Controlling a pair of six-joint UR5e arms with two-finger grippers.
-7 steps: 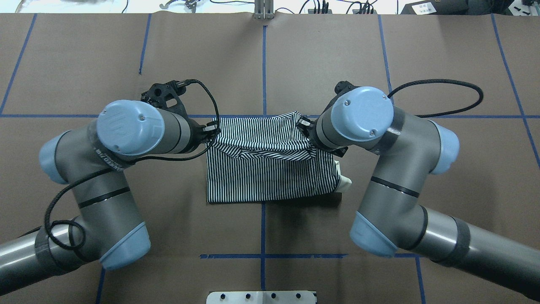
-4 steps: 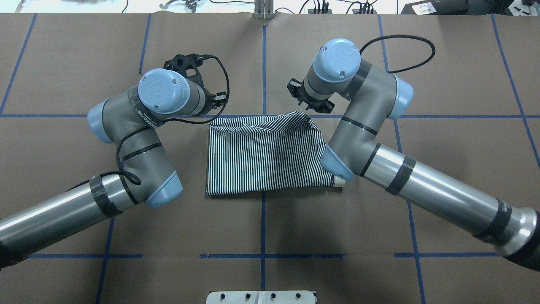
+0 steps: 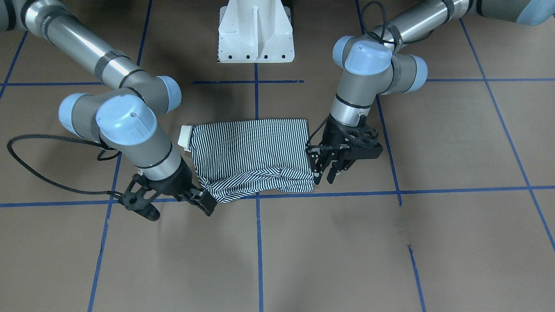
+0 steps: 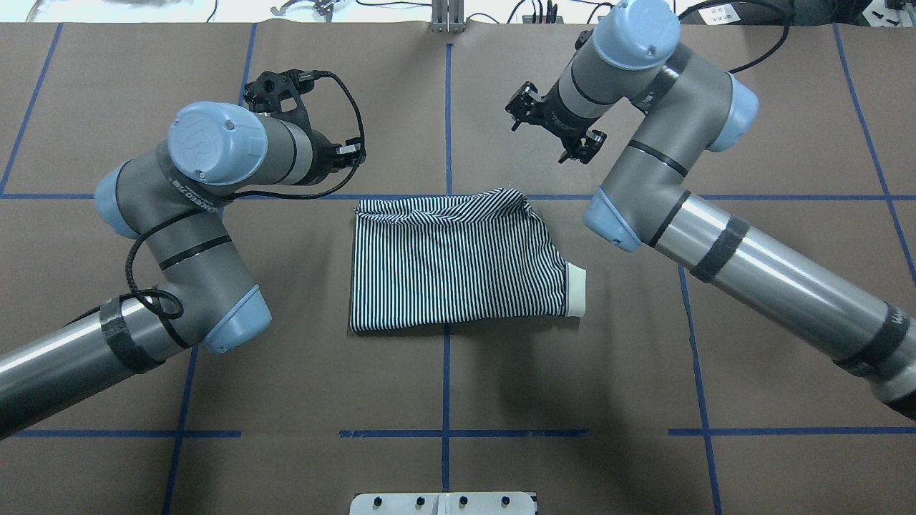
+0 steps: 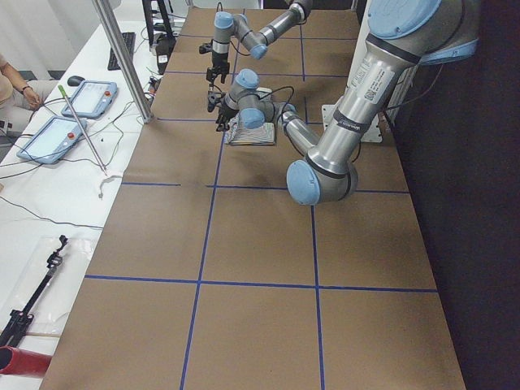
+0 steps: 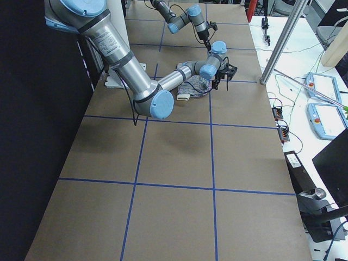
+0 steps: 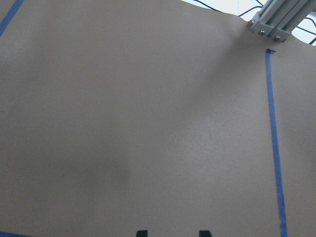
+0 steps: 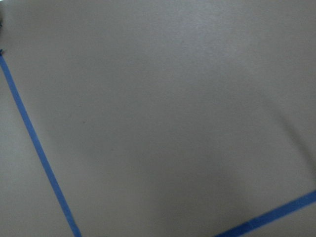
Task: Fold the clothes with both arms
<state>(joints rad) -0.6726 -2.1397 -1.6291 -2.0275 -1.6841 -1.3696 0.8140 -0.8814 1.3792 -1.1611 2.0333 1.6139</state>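
The striped polo shirt (image 4: 458, 265) lies folded into a flat rectangle in the middle of the table. Its cream collar (image 4: 576, 290) sticks out on the right. In the front view the shirt (image 3: 251, 151) has a rumpled fold along its far edge. My left gripper (image 3: 324, 178) is open and empty, just off the shirt's far left corner. Its fingertips (image 7: 142, 232) stand apart over bare table. My right gripper (image 3: 207, 204) is beside the far right corner, open, holding nothing. From overhead both the left gripper (image 4: 356, 151) and the right gripper (image 4: 547, 129) are beyond the shirt.
The white pedestal base (image 3: 256, 32) stands at the near edge. Blue tape lines (image 4: 446, 107) grid the brown table cover. An aluminium post (image 4: 447, 18) and cables sit at the far edge. Tablets (image 5: 61, 130) lie on a side bench.
Both grippers carried the shirt's edge over to the far side, let it go, then rose and drew away beyond the far edge. The shirt now lies flat.
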